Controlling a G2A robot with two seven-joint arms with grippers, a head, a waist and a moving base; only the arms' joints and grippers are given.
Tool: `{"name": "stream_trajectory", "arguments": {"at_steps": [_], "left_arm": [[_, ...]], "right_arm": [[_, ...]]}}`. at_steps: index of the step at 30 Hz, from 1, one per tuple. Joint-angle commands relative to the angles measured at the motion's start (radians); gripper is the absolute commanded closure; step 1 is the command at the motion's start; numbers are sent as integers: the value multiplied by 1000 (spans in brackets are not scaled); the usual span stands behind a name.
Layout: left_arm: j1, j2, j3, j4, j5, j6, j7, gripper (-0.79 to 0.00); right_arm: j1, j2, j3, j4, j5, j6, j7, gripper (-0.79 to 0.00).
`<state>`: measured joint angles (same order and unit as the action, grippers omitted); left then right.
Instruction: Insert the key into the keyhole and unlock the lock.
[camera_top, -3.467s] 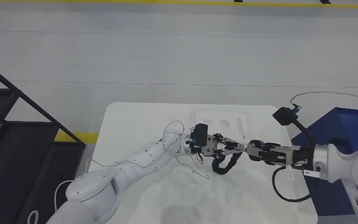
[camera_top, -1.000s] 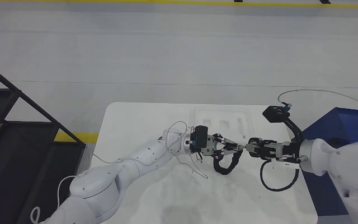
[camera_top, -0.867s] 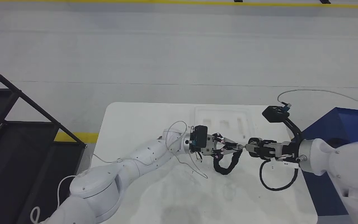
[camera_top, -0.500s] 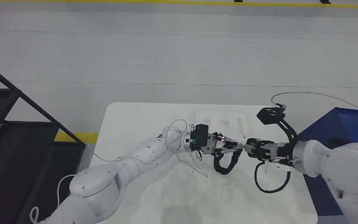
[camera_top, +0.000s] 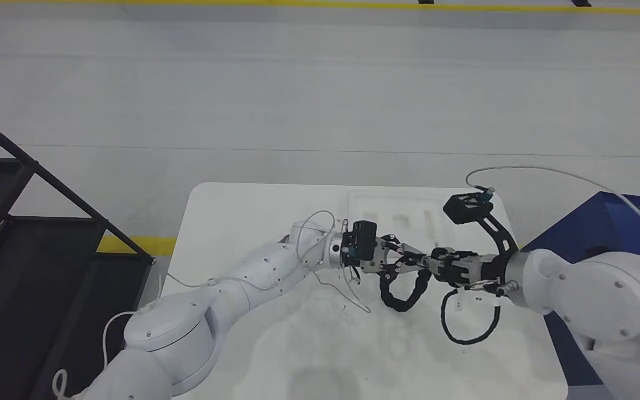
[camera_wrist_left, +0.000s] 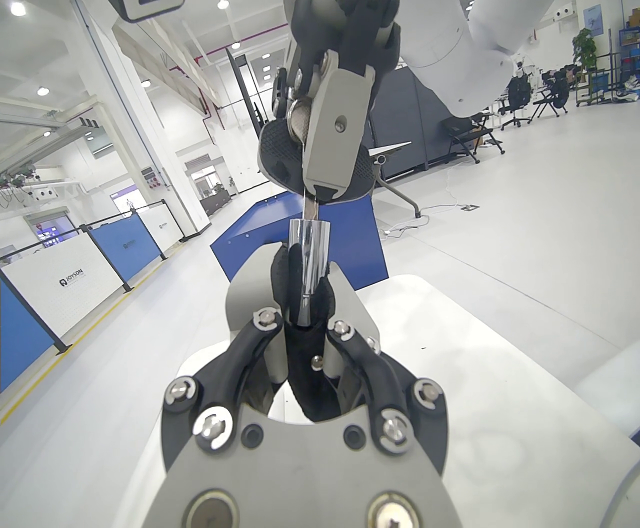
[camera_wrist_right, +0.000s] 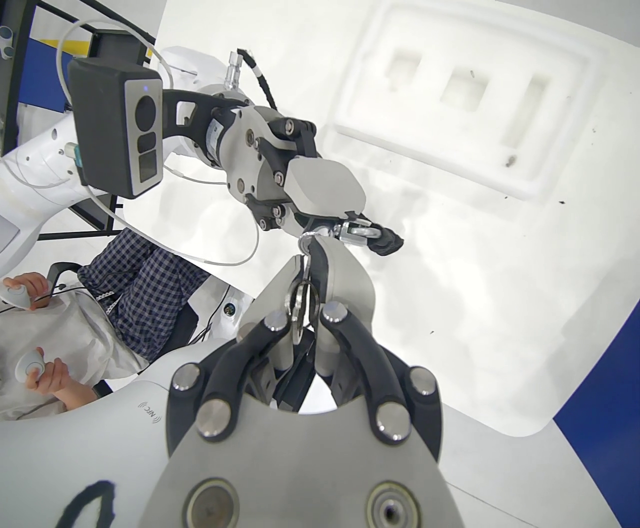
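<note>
The lock is a chrome cylinder (camera_wrist_left: 310, 265) with a black cable loop (camera_top: 402, 292) hanging below it. My left gripper (camera_wrist_left: 300, 287) is shut on it above the middle of the white table (camera_top: 240, 230). My right gripper (camera_wrist_right: 311, 255) is shut on the key (camera_wrist_right: 302, 300), pinching its head and ring. In the left wrist view the key blade (camera_wrist_left: 310, 209) runs straight into the cylinder's end. The two grippers face each other tip to tip, the left gripper (camera_top: 390, 262) on one side and the right gripper (camera_top: 430, 265) on the other. The keyhole itself is hidden.
A white foam tray (camera_top: 400, 213) with several recesses lies on the table just behind the grippers. A blue bin (camera_top: 600, 230) stands off the table's right edge and a black rack (camera_top: 40, 270) off its left. A thin white cable (camera_top: 335, 290) trails by the left arm.
The right arm has shifted left toward the lock and turned at the wrist, its camera mount swinging leftward. The left gripper has held the lock almost still.
</note>
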<state>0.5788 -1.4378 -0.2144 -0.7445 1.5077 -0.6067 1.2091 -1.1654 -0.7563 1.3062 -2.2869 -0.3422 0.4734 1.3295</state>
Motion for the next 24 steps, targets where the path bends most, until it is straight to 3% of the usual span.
{"name": "stream_trajectory", "arguments": {"at_steps": [1, 18, 19, 20, 22, 24], "left_arm": [[1, -1, -7, -1, 8, -1, -3, 0], [20, -4, -63, -24, 35, -32, -28, 0], [24, -3, -66, -25, 27, -33, -28, 0], [27, -3, -69, -25, 21, -34, -30, 0], [35, -2, -74, -30, 2, -37, -33, 0], [41, 0, -77, -34, -13, -44, -40, 0]], "right_arm": [[10, 0, -7, 3, -8, 5, 4, 0], [70, 7, -81, 27, -57, 10, 7, 0], [71, 7, -81, 29, -53, 13, 4, -206], [72, 8, -81, 31, -48, 16, 1, -517], [72, 8, -78, 35, -34, 22, -5, -665], [73, 9, -74, 38, -22, 25, -7, -708]]}}
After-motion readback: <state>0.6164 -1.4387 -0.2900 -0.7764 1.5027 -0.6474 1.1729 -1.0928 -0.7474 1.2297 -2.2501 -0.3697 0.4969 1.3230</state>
